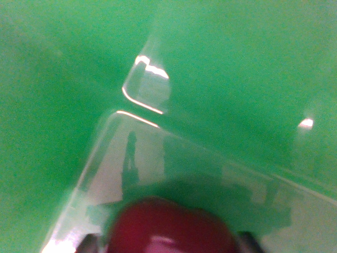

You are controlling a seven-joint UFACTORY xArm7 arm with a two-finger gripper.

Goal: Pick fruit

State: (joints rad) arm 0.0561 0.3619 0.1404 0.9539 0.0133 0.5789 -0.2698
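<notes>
1. At six o'clock in the wrist view, the tool [168, 243] grips a dark red fruit [171, 226] between two dark fingertips [248, 242].
2. Beneath it lies a green plastic container [158, 153], its glossy rim running toward three o'clock.
3. A green surface [52, 79] surrounds everything; the view is blurred.

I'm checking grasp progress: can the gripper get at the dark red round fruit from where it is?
Probably yes: the dark red round fruit already sits between the two dark fingertips of the gripper, with nothing in between. Whether they are pressing on it is unclear.

red fruit [171, 226], green container [105, 142], green surface [47, 95]
</notes>
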